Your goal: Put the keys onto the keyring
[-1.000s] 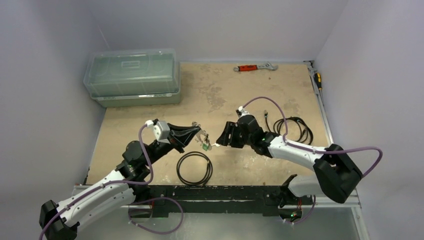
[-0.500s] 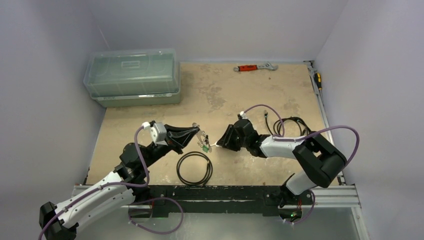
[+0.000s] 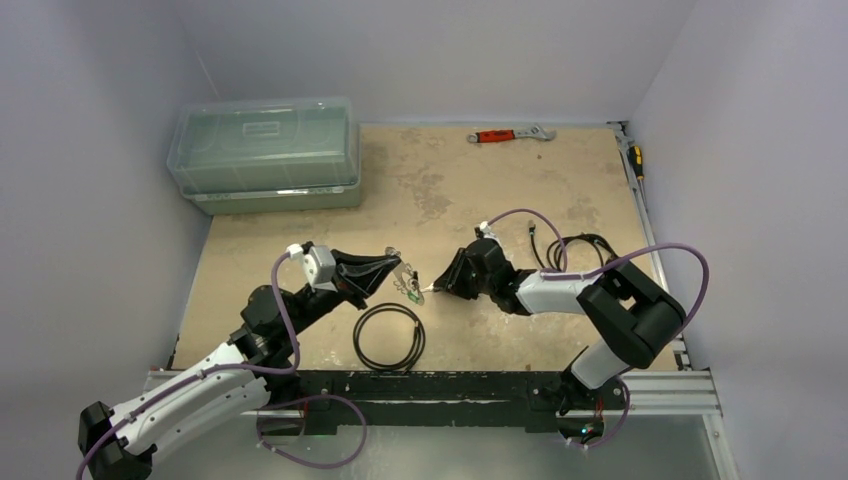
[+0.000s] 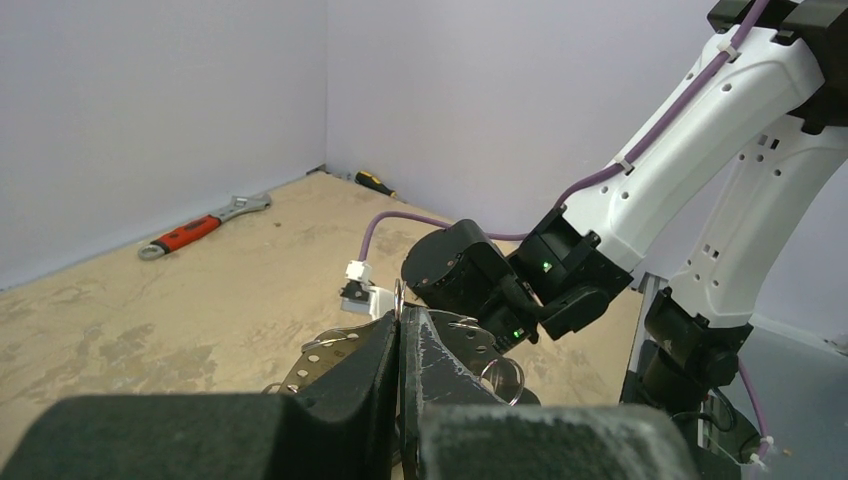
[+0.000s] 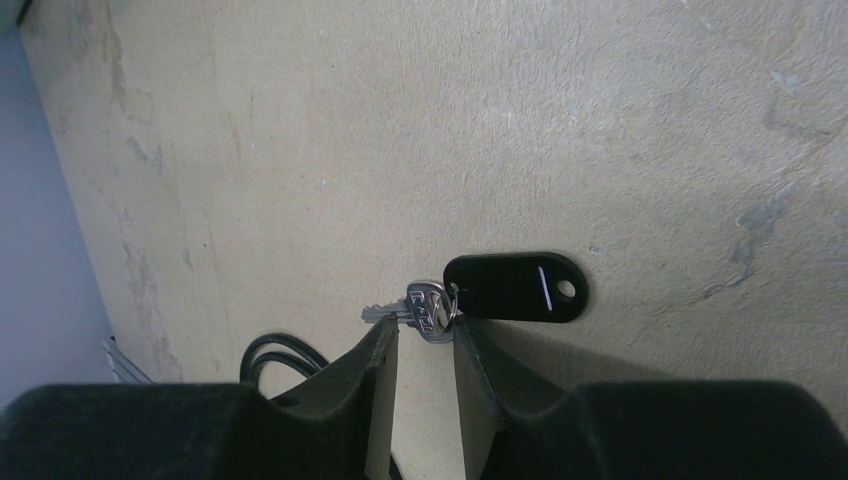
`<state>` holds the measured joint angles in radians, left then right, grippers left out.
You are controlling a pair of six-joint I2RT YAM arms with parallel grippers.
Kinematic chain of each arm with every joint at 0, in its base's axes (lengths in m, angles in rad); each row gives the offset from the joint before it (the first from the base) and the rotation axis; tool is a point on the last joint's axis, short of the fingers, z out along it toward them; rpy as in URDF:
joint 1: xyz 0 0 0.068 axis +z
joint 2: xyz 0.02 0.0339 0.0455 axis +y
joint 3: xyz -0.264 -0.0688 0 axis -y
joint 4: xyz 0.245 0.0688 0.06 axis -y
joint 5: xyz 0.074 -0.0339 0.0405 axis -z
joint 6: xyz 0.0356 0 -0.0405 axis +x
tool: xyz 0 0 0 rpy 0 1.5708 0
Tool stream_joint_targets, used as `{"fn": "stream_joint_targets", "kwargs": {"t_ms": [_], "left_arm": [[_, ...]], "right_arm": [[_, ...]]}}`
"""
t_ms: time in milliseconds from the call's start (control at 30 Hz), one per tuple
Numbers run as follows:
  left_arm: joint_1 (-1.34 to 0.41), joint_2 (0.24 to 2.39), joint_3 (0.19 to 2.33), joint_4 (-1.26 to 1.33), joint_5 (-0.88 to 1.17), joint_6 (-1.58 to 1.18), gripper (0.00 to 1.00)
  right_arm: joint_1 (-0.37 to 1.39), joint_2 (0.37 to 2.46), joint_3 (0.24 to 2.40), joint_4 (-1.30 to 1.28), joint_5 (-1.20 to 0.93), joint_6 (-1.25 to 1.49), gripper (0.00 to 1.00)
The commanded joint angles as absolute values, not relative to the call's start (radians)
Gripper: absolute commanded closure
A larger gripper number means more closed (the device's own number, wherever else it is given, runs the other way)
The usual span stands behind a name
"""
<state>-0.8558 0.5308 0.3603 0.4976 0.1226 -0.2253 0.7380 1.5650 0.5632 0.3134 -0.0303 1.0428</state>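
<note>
Right gripper [image 5: 425, 332]: narrow gap
Silver key with black oval tag [image 5: 430, 308]: between its fingertips
Left gripper [image 4: 400, 325]: clamps thin silvery wire keyring [image 4: 398, 292]

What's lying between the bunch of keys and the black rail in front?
A black cable coil, flat on the table, closer to the rail; the top view shows it.

— What colour is the table [image 3: 450, 170]?
— Tan, mottled with darker blotches. The cable coil [image 3: 389, 336] is plain black.
— And just beyond the coil?
— Silvery keys [image 3: 411, 285] with 1 bright green piece, and a silvery keyring [image 4: 399, 292]. 1 key carries a black tag [image 5: 515, 288] with 1 white stripe. Far beyond the coil, the wrench [image 3: 510, 134] is red-handled with silvery jaws.
</note>
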Motion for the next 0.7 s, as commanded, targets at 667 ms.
{"fn": "stream_joint_targets", "kwargs": {"t_ms": [667], "left_arm": [[-0.876,0.531,0.364,0.545,0.104,-0.209,1.00]], "right_arm": [[0.739,1.552,0.589,0.293,0.099,0.889,1.00]]}}
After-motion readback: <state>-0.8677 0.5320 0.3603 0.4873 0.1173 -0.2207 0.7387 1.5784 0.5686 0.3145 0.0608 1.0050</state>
